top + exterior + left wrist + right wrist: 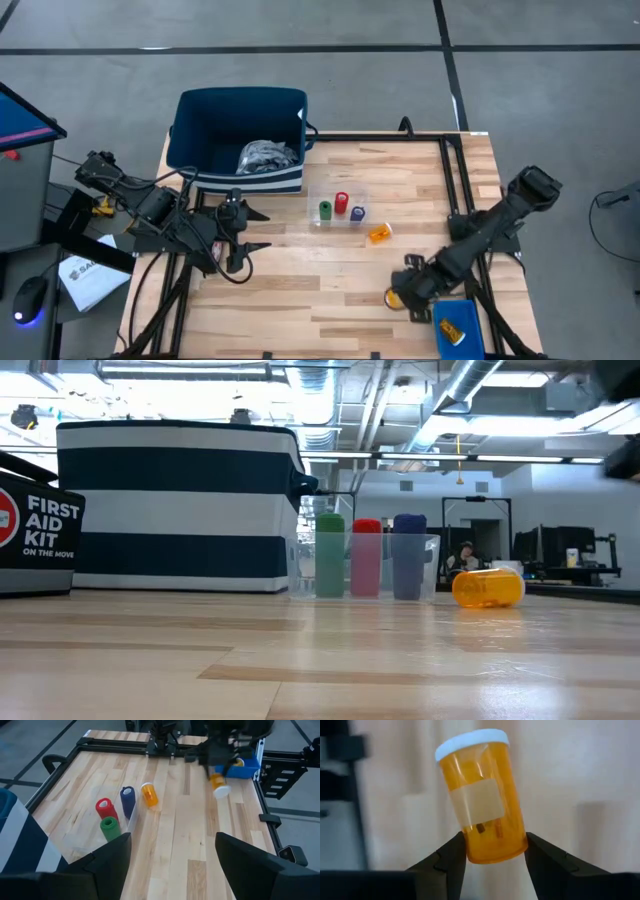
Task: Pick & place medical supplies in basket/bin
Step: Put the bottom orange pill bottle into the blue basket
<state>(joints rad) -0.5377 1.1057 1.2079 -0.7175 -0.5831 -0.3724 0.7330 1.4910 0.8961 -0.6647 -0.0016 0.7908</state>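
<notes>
One orange pill bottle sits clamped between the right gripper fingers, beside the blue bin.

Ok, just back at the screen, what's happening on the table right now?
The right pincer holds an orange white-capped pill bottle near the small bright-blue bin, which already holds one. Another orange bottle lies by the clear tray's green, red and blue cylinders. The left pincer waits open beside the navy striped basket.
</notes>
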